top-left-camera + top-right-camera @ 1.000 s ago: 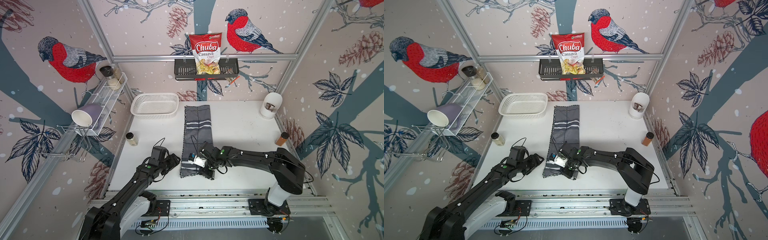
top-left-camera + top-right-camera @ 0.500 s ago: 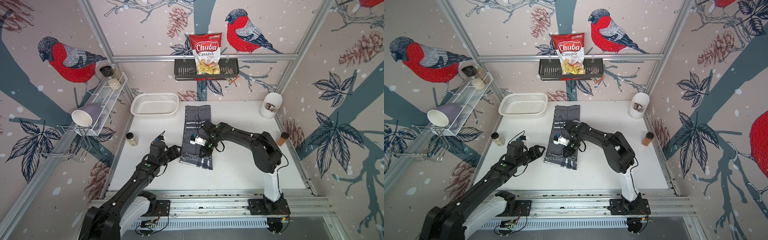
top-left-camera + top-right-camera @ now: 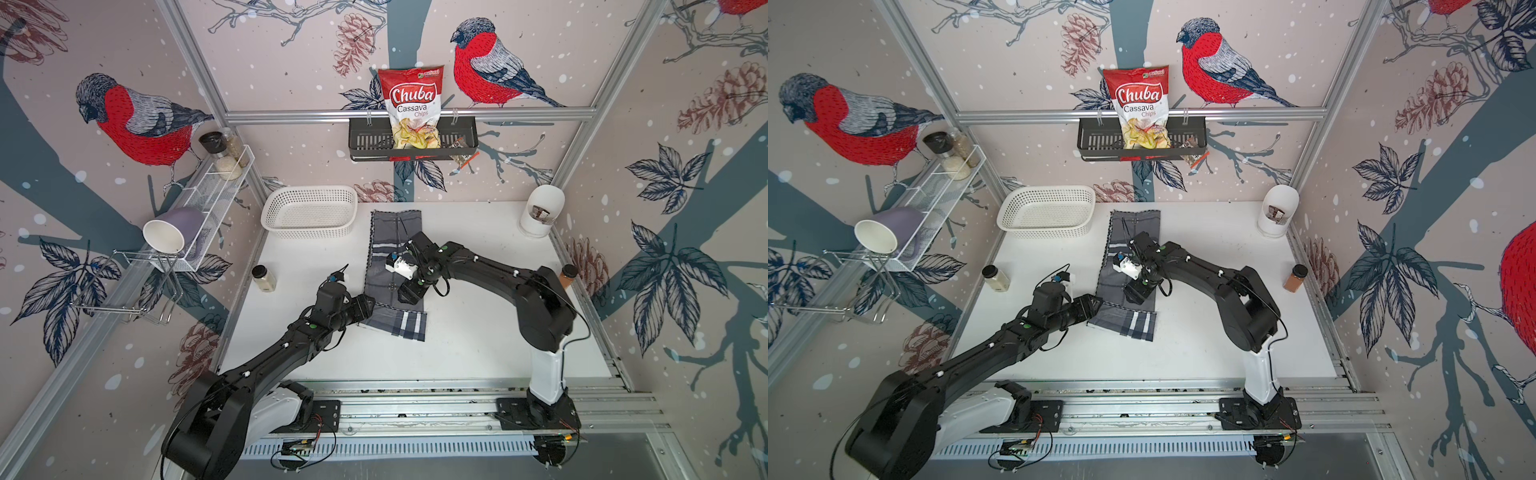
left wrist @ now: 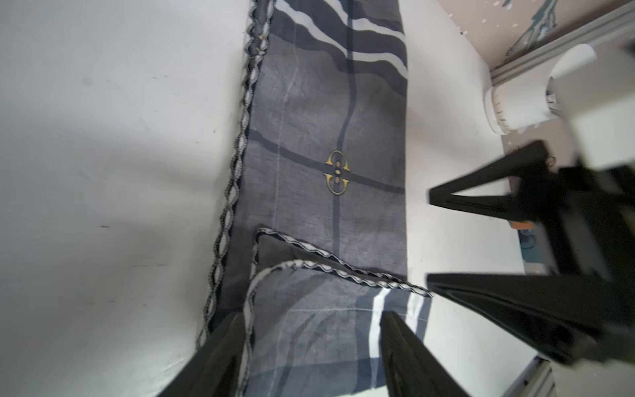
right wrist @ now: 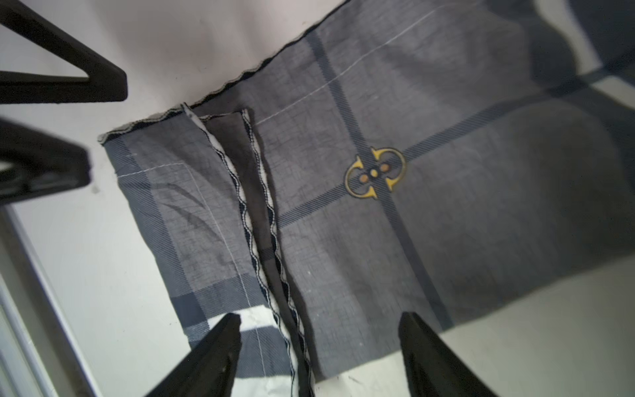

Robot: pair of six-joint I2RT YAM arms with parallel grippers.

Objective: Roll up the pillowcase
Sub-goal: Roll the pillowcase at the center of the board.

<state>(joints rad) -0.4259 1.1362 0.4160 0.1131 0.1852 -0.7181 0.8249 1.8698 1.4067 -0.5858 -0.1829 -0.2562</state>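
The pillowcase (image 3: 395, 232) (image 3: 1133, 226) lies as a long grey plaid strip on the white table. Its near end is folded back over itself into a skewed flap (image 3: 397, 324) (image 3: 1125, 322). My left gripper (image 3: 368, 305) (image 3: 1096, 305) sits low at the flap's left corner. In the left wrist view it (image 4: 309, 330) is open, its fingers straddling the flap's stitched edge. My right gripper (image 3: 409, 293) (image 3: 1138, 293) hovers over the strip just behind the fold. In the right wrist view it (image 5: 319, 323) stands open and holds nothing, with the wavy hems (image 5: 261, 213) below it.
A white mesh basket (image 3: 309, 212) stands at the back, left of the strip. A small spice jar (image 3: 264, 278) is at the left edge. A white canister (image 3: 540, 216) and a brown jar (image 3: 567, 276) line the right side. Wall shelves hold a mug and a chips bag.
My right gripper carried the strip's near end away from the front edge, folded it over, then opened and let go. My left gripper moved in to the fold's left corner.
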